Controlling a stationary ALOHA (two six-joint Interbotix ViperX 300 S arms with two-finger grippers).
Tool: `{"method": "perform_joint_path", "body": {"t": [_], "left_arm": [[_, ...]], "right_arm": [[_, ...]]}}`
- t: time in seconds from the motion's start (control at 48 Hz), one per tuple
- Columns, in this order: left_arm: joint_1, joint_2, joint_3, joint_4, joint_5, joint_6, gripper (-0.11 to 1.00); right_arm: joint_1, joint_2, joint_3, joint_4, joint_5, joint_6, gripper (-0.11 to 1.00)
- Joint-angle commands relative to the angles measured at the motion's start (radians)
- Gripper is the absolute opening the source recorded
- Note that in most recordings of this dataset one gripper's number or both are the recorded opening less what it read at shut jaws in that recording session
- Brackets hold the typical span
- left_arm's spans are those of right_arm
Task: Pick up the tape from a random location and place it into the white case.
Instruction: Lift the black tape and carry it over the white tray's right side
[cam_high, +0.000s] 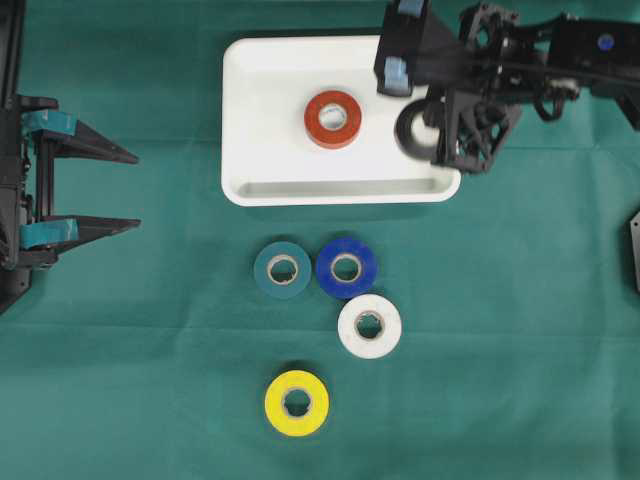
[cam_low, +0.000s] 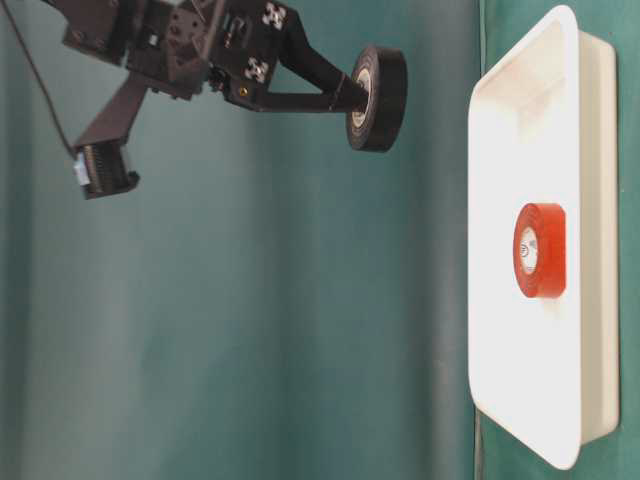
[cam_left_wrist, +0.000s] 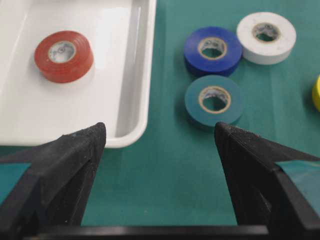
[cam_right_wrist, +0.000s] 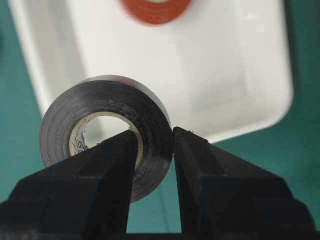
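Black tape is held by the right gripper, whose fingers are pinched on the roll's wall, one inside the core and one outside. In the table-level view the roll is seen well above the white case, not yet inside it. From overhead the roll appears over the right edge of the case, so the carry is judged nearly finished and the lowering and release are still to be done.

One roll, the red tape, already lies flat inside the case, near its middle. Four rolls are left on the green desk below the case: a teal tape and a blue tape touching each other just below the case's lower rim, a white tape just beyond the blue one, and a yellow tape farthest from the case. Six rolls are counted in all: one in the case, one held, four on the desk. One case and two arms are seen.

The left gripper is kept well to the left of the case, its fingers spread wide with nothing between them.
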Motion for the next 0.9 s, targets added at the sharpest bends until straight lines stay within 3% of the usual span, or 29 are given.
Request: {"method": "perform_joint_path", "body": {"t": [0.0,0.271,0.876], "left_arm": [[-0.002,0.006,-0.018,-0.002,-0.009,-0.002,0.83],[-0.002,0.006,-0.02,-0.002,-0.009,-0.002,0.83],[-0.002,0.006,-0.021,-0.002,-0.009,-0.002,0.83]], "right_arm": [[-0.028,-0.003,-0.028,-0.003,-0.02,-0.002,0.25],[-0.1,0.015,-0.04,-0.003,-0.046,-0.005,0.25],[-0.106,0.054,-0.074,-0.003,-0.08,-0.006,0.25]]}}
